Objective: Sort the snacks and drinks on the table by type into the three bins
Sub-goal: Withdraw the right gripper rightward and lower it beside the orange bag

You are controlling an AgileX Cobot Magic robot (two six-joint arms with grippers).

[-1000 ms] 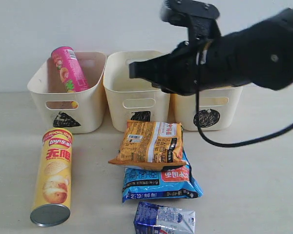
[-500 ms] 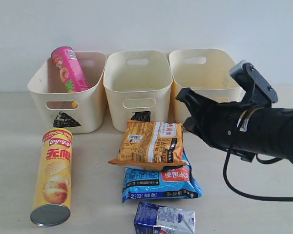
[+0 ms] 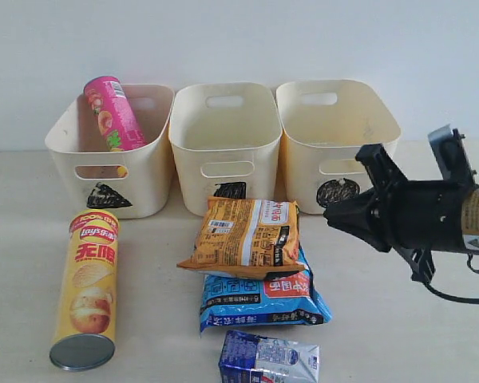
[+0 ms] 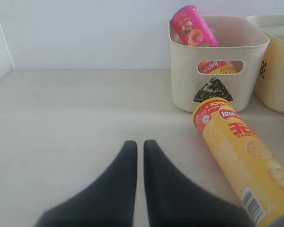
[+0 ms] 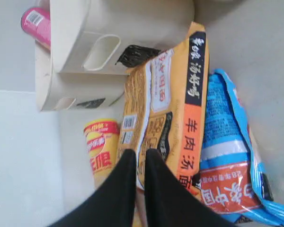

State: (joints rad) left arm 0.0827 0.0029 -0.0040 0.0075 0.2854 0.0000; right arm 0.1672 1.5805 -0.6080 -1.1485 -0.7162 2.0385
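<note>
Bins of cream plastic stand in a row at the back of the table [image 3: 399, 319] in the exterior view: the triangle bin [image 3: 64, 152] on the left, the square bin [image 3: 223, 152] in the middle, the circle bin [image 3: 303, 183] on the right. We see the pink tube [image 3: 113, 114] leaning inside the triangle bin, its end rising above the rim. The yellow tube [image 3: 86, 287] lies on the table in front of that bin. In front of the square bin the orange bag [image 3: 243, 237] lies on top of the blue bag [image 3: 263, 299] and covers its far part. The drink carton [image 3: 269, 359] lies near the blue bag, at the lower edge of the picture. The right gripper [image 3: 329, 214] is in front of the circle bin, to the right of the orange bag, pointing toward the bag without touching it. In the left wrist view the left gripper [image 4: 139, 143] is over bare table [image 4: 61, 109], its jaws together with only a thin line between them and nothing in them. The yellow tube [image 4: 241, 161] lies near it, one end close to the triangle bin [image 4: 217, 87], where the pink tube [image 4: 194, 26] leans. In the right wrist view the jaws of the right gripper [image 5: 139, 153] are together as well and empty. Beyond their tips we see the orange bag [image 5: 165, 113] over the blue bag [image 5: 227, 156], and farther off the yellow tube [image 5: 102, 146] and the square bin [image 5: 132, 23].
</note>
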